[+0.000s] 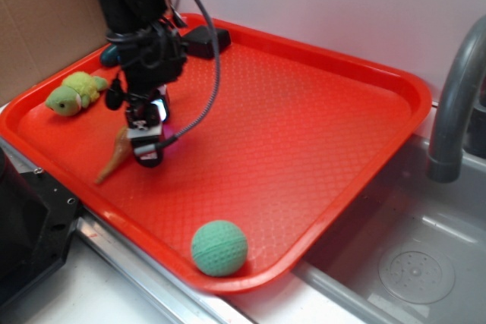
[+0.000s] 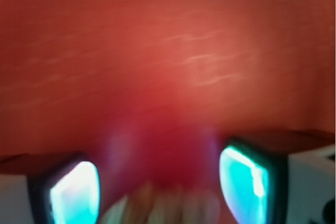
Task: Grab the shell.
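Observation:
The shell [image 1: 114, 158] is a small tan-orange conch lying on the red tray [image 1: 304, 127], its pointed tip aimed toward the tray's front-left rim. My gripper [image 1: 146, 146] is lowered onto the tray right beside the shell's thick end. In the wrist view the shell [image 2: 163, 209] is a blurred pale ribbed shape at the bottom edge, lying between the two glowing cyan fingers [image 2: 76, 192]. The gripper [image 2: 160, 184] is open, with a gap between the shell and each finger. The arm hides part of the shell's body in the exterior view.
A green plush turtle [image 1: 74, 93] lies at the tray's left rim. A green ball [image 1: 219, 247] sits near the front rim. A black block [image 1: 206, 39] is at the tray's back. A sink [image 1: 410, 263] with a grey faucet [image 1: 456, 104] is on the right.

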Motion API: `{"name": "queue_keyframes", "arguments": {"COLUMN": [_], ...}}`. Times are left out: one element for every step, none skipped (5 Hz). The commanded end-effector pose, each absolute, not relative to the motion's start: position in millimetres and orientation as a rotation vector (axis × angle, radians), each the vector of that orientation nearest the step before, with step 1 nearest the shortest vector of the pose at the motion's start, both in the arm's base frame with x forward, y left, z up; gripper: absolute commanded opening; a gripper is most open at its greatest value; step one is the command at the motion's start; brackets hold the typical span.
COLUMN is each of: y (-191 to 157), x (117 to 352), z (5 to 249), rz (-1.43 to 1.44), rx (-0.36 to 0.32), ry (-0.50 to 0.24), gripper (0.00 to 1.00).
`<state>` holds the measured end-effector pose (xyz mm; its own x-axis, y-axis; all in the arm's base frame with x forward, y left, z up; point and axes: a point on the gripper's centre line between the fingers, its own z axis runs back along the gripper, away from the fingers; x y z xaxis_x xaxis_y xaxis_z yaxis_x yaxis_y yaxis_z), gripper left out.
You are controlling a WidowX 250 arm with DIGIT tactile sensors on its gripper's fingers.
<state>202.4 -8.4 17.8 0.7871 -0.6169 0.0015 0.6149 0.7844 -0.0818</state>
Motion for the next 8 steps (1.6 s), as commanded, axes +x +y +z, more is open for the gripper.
{"name": "queue_keyframes", "arguments": {"y": [-9.5,0.1,0.1,0.1,-7.7,-1.3,-3.6,-2.5], "x": [206.7,211.2,211.2,211.2,184.0,155.0,131.9,136.0], "z": [17.8,38.0,38.0,38.0,88.8,136.1,132.7,116.3], "rz": [-0.661,-0.538,-0.538,-0.538,-0.338,-0.219,-0.012,0.137], "rx": [-0.055,-0.117,-0.117,-0.117,-0.024,-0.002,0.028,0.044], "ry": [0.025,-0.018,-0.018,-0.018,-0.146,-0.203,-0.227,-0.202], "gripper": [0.0,0.8,1.0,1.0,1.0,1.0,1.0,1.0]}}
